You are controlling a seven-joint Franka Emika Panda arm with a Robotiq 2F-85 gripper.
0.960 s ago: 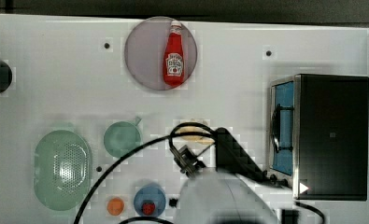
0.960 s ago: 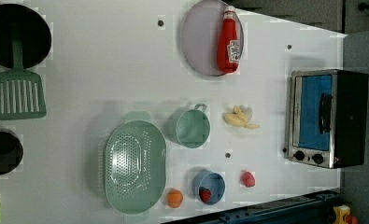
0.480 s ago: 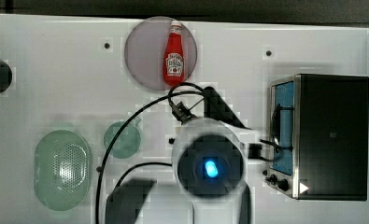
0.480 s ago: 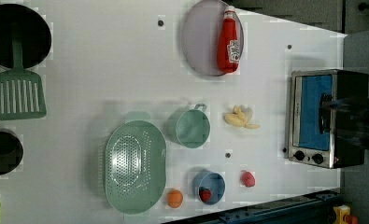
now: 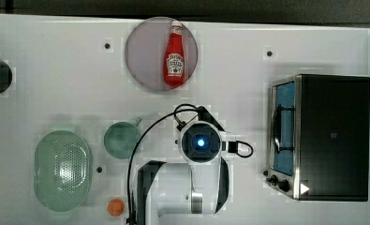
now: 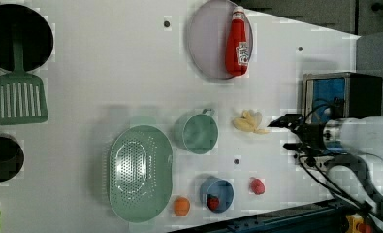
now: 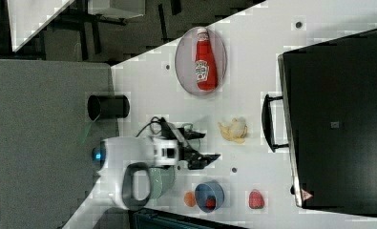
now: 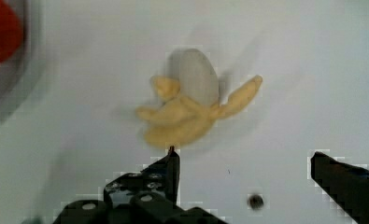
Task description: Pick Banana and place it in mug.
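In the left view, going from its left: the pale green colander (image 6: 140,172) lies empty toward the table's near edge, and just beside it the mug (image 6: 197,133) stands empty too. The banana (image 6: 247,122) rests on the bare table a little past the mug, its long axis running roughly from mug towards toaster oven (image 6: 341,95). The gripper (image 6: 290,132) hangs near the banana on the oven side, jaws wide apart, holding nothing. The small blue bowl (image 6: 217,194) holds a red piece.

A robot lab: toy kitchenware and a toaster oven (image 5: 330,136) on a white table (image 5: 56,70).
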